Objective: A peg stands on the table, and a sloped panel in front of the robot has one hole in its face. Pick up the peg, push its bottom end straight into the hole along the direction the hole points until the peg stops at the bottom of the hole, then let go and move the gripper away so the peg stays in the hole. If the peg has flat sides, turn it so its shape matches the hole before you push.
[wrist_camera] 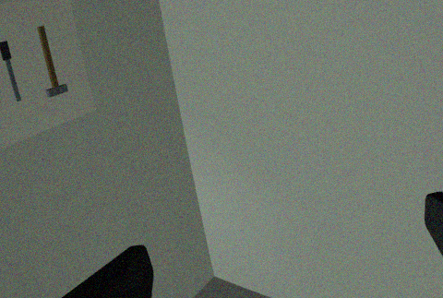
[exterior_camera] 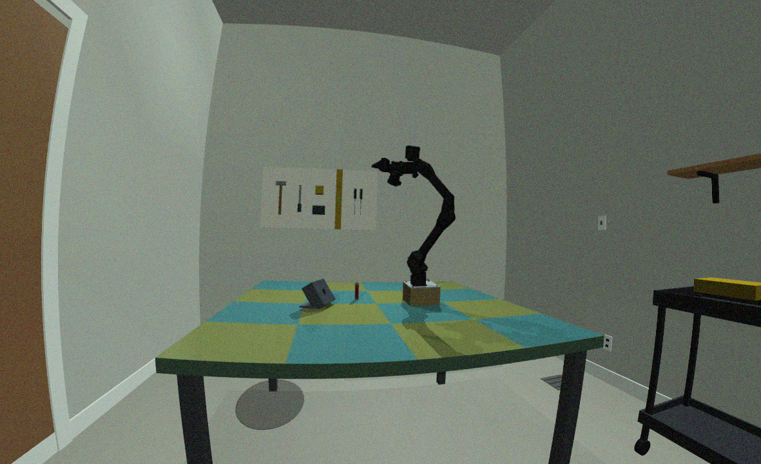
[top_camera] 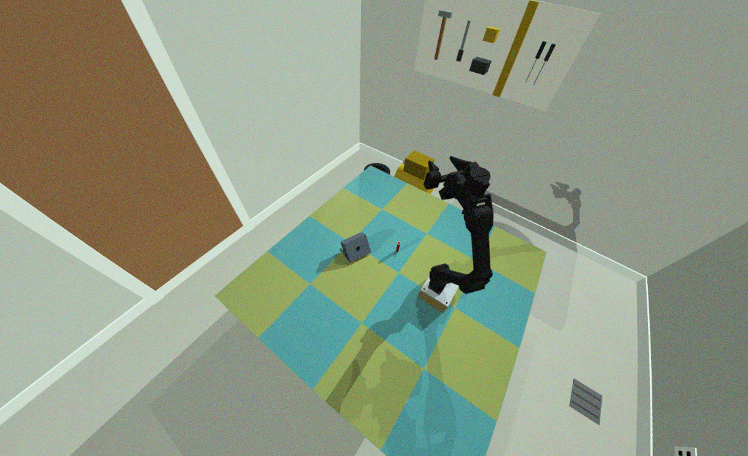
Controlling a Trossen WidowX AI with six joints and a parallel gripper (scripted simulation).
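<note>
Blue-green and olive squares checker the table (top_camera: 310, 323) (exterior_camera: 342, 344), with pale grey walls behind it. High above it, the arm's claw (top_camera: 441, 161) (exterior_camera: 383, 172) (wrist_camera: 290, 237) has its fingers spread wide apart with nothing between them; the wrist view looks past them to bare wall and hanging tools (top_camera: 441, 37) (exterior_camera: 280, 198) (wrist_camera: 48, 58). Below and well apart from the claw, the peg (top_camera: 398, 247) (exterior_camera: 356, 291) stands upright on the table, between the arm's base (top_camera: 434, 301) (exterior_camera: 421, 296) and the grey sloped panel (top_camera: 349, 249) (exterior_camera: 314, 294), whose face shows one dark hole (top_camera: 357, 248) (exterior_camera: 323, 291).

The peg will probably handle as light and stiff, not fragile, though a smooth side could slip or swivel under a loose pinch. A level grip on its upper part, centred across its width, should leave the bottom end free for the hole. It looks slim and short, red with a darker shaded side; whether its sides are flat or round is too small to tell.
</note>
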